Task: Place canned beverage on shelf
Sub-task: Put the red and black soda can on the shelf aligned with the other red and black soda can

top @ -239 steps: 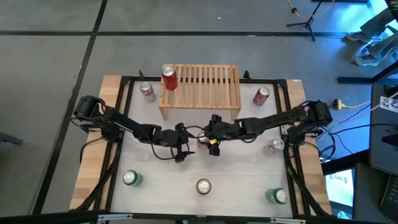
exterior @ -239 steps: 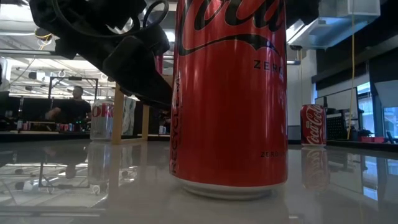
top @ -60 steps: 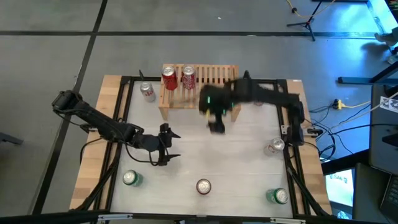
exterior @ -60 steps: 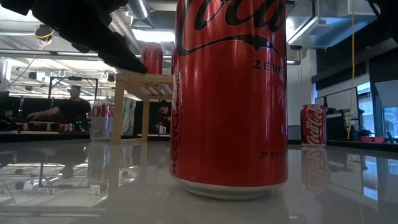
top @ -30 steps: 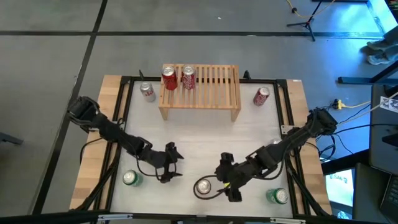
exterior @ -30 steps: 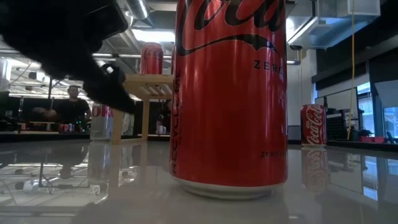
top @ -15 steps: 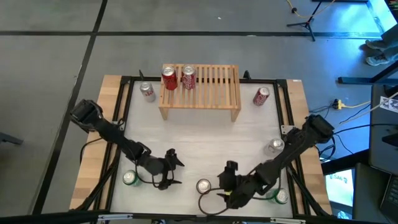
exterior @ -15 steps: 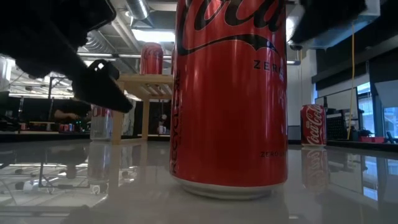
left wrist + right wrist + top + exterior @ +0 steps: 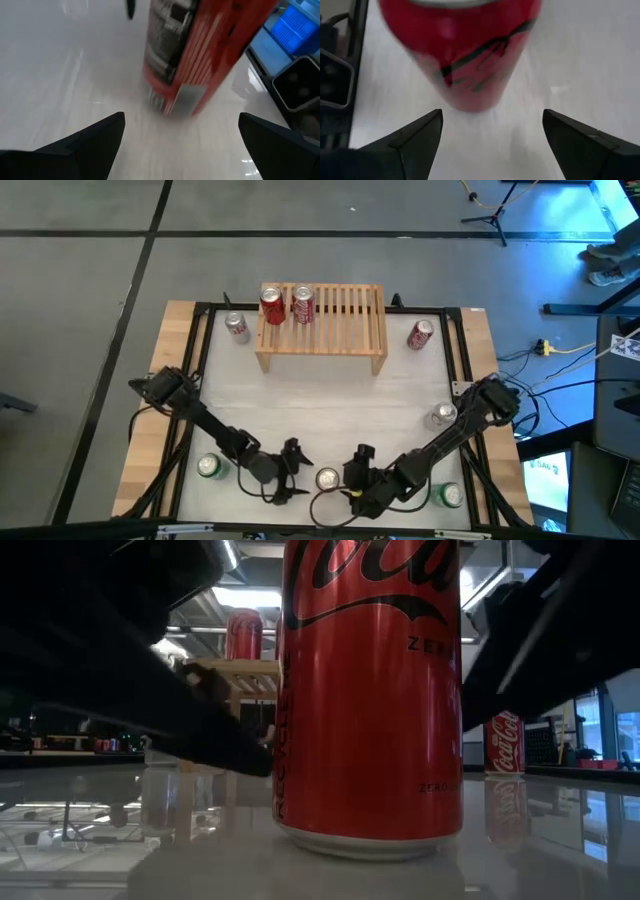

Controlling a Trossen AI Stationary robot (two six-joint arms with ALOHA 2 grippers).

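Note:
A red Coke Zero can (image 9: 327, 478) stands upright on the white table near the front edge; it fills the low view (image 9: 370, 690). My left gripper (image 9: 298, 470) is open just left of it, fingers pointing at the can (image 9: 200, 55). My right gripper (image 9: 350, 475) is open just right of it, also facing the can (image 9: 465, 55). Neither touches it. The pale wooden shelf (image 9: 340, 330) stands at the far middle, with two red cans (image 9: 271, 305) (image 9: 302, 303) upright on the left of its slatted top.
Other cans stand on the table: a silver-red one (image 9: 236, 327) left of the shelf, a red one (image 9: 420, 333) right of it, a silver one (image 9: 441, 416) at the right, green ones at the front left (image 9: 209, 468) and front right (image 9: 450, 495).
My left gripper has gone toward the table's near edge, up to the red can. My right gripper has moved toward the same can as its arm swung nearer the front edge. The can has stayed put.

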